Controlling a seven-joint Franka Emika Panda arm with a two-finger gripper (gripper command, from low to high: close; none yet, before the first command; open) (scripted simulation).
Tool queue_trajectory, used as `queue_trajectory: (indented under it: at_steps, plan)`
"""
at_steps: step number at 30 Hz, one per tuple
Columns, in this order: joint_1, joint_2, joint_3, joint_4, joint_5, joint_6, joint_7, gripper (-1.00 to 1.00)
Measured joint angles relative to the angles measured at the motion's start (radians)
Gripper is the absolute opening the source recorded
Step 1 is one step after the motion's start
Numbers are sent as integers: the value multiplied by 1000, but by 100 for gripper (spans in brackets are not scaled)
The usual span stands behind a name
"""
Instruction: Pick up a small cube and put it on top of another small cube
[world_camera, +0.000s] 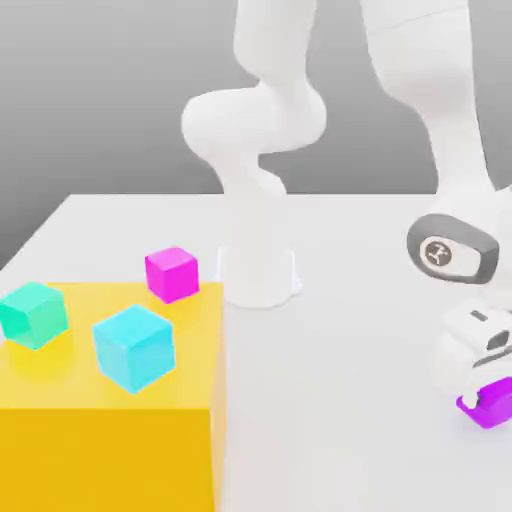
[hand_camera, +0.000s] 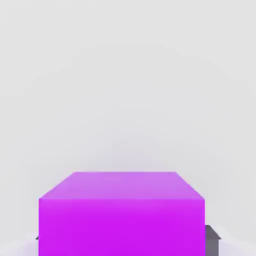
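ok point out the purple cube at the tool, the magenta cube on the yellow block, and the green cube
purple cube (hand_camera: 121, 215), hand view, its front face
magenta cube (world_camera: 172, 273), exterior view, middle of the cube
green cube (world_camera: 34, 314), exterior view, middle of the cube

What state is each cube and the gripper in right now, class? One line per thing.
Purple cube: on the white table, between the gripper's fingers.
Gripper: lowered, closed around the purple cube.
Magenta cube: resting free.
Cyan cube: on the yellow platform.
Green cube: on the yellow platform.

A purple cube (world_camera: 490, 405) sits upright on the white table, between the hand's fingers.
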Motion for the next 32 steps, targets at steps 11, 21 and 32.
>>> queue_trajectory:
  at_steps: [11,21,32]
  plan:
    - [-269,-408,-143,-44,178,-346,-78,-100]
    - [-486,-769,-345,-75,199,-673,-32,-100]
    - [-573,-829,-410,-202,196,-603,-9,100]
